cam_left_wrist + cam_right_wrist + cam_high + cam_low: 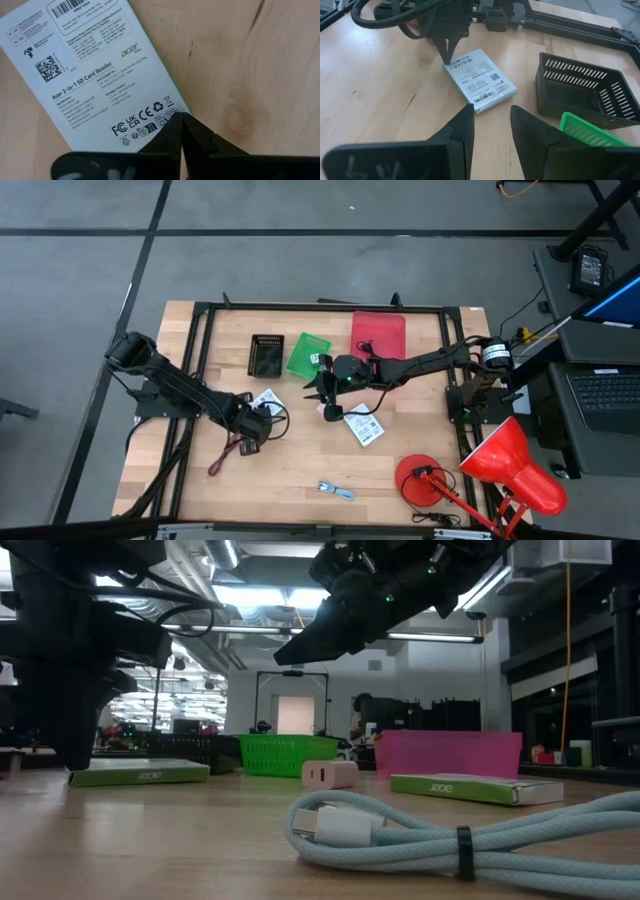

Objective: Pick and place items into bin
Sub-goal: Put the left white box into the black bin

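One white printed packet (265,397) lies flat on the table under my left gripper (180,116), whose shut fingers point down at its corner. A second white packet (363,428) lies flat toward the right. My right gripper (492,120) is open and hangs above the table's middle (323,393), its fingers aimed toward the first packet (480,80). A small white plug-like piece (330,774) sits on the table below it. A red cord (224,456) and a coiled blue-white cable (336,491) lie near the near edge. My left gripper has its shut fingertips (172,122) set on the packet's corner (162,107) beside the printed marks. It comes from above, pointing down. The packet lies flat on the table.
Three bins stand along the far side: a black basket (267,355), a green one (307,353) and a red one (378,335). A red desk lamp (500,465) fills the near right corner. Bare wood lies between the packets and the near edge.
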Controlling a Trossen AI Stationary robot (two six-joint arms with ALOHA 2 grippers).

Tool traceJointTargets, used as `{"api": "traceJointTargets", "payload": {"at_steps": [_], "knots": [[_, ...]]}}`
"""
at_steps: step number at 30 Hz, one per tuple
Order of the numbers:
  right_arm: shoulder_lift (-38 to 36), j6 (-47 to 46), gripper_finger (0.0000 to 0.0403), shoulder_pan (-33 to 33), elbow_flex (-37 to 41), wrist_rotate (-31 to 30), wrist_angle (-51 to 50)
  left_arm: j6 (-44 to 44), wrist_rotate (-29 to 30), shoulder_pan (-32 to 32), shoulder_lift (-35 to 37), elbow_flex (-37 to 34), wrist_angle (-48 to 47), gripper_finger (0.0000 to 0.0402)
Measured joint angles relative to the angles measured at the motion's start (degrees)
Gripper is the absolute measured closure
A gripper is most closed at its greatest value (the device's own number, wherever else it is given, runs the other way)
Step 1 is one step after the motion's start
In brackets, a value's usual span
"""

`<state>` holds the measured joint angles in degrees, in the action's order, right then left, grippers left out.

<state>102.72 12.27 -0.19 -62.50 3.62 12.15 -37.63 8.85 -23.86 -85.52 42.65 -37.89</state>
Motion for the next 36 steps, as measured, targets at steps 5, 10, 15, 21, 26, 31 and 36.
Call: {"api": "traceJointTargets", "payload": {"at_steps": [5,10,15,21,26,31,36], "knots": [[0.0,-4.2,0.0295,0.0,0.0,0.0,-0.6,0.0,-0.8,0.0,0.0,0.0,0.0,0.0400],[0.0,-8.9,0.0295,0.0,0.0,0.1,-2.1,1.9,-2.4,0.0,0.0,0.0,0.1,0.0400],[0.0,-13.6,0.0295,0.0,0.0,0.1,-1.9,2.9,-3.9,0.0,0.0,0.0,0.2,0.0400],[3.5,-19.5,0.0295,0.0,-0.1,3.1,2.7,6.0,-5.5,-0.5,-0.1,-0.1,1.6,0.0400],[9.9,-24.5,0.0295,-0.3,-6.3,9.5,0.0,8.4,-5.6,-1.6,-0.1,-0.1,2.4,0.0400],[14.5,-27.7,0.0295,-0.6,-15.8,11.9,-9.1,9.2,-6.0,-3.1,-0.1,-0.1,2.1,0.0400],[17.1,-30.2,0.0294,-0.6,-22.5,12.1,-14.7,10.8,-4.1,-4.7,-0.2,-0.1,1.8,0.0400]]}}
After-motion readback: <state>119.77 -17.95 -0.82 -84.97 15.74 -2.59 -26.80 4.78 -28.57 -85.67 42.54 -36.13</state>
